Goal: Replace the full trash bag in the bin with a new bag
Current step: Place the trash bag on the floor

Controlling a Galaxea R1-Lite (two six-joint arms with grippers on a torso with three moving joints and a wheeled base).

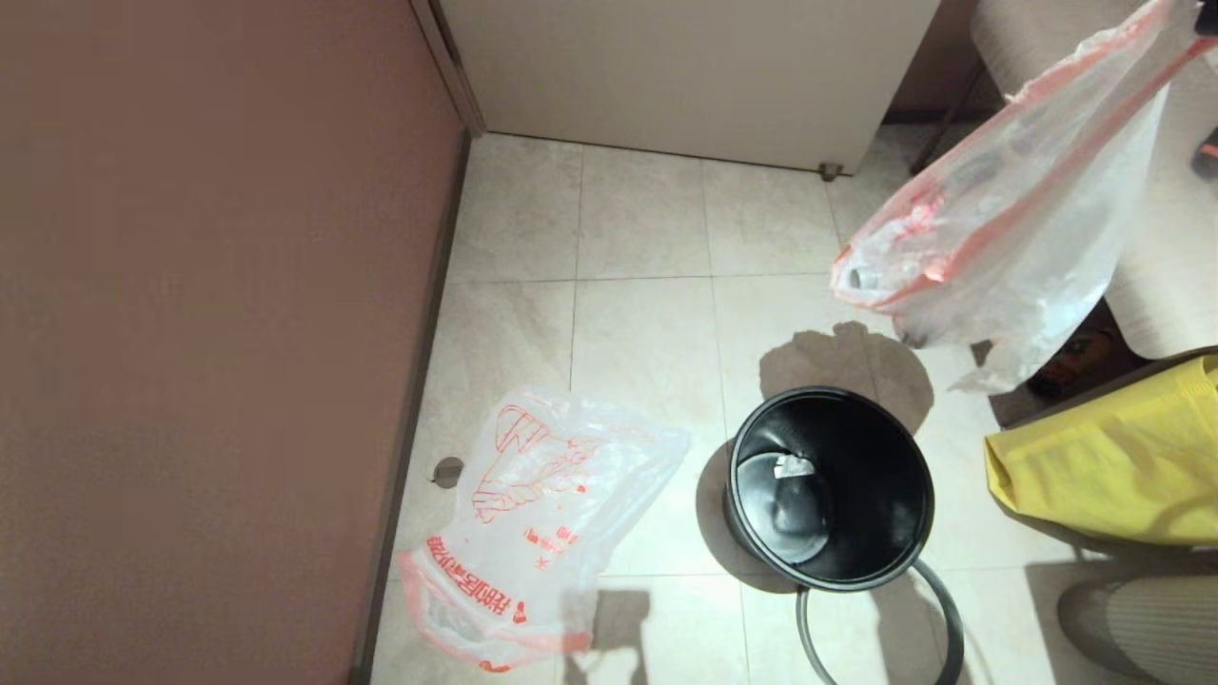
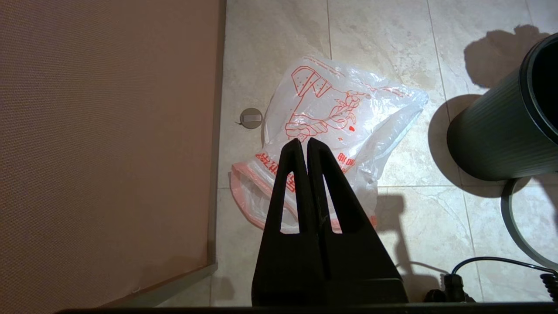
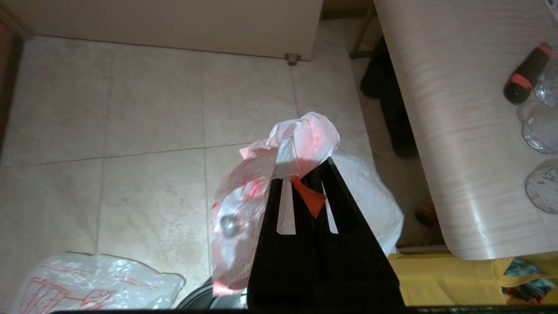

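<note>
the right gripper [image 3: 314, 172] has its fingers pinched tight on the gathered pink-orange hem of the full trash bag [image 1: 999, 219], which hangs in the air up and to the right of the bin [image 1: 830, 487], its long axis slanting from the gripped top at upper right down to the bulging bottom at lower left, near a wood-grain table [image 1: 1161, 247]. the bin stands upright and unlined on the tiled floor [image 1: 647, 314], mouth up, its grey hoop [image 1: 942, 609] lying on the tiles beside its base, with a yellow fabric bag [image 1: 1113, 466] to its right. the new bag [image 1: 533, 523] lies flat on the floor between the bin and the brown wall [image 1: 209, 333], pink hem toward the robot, and the left gripper [image 2: 303, 144] hangs above it with fingers pressed together, holding nothing.
</note>
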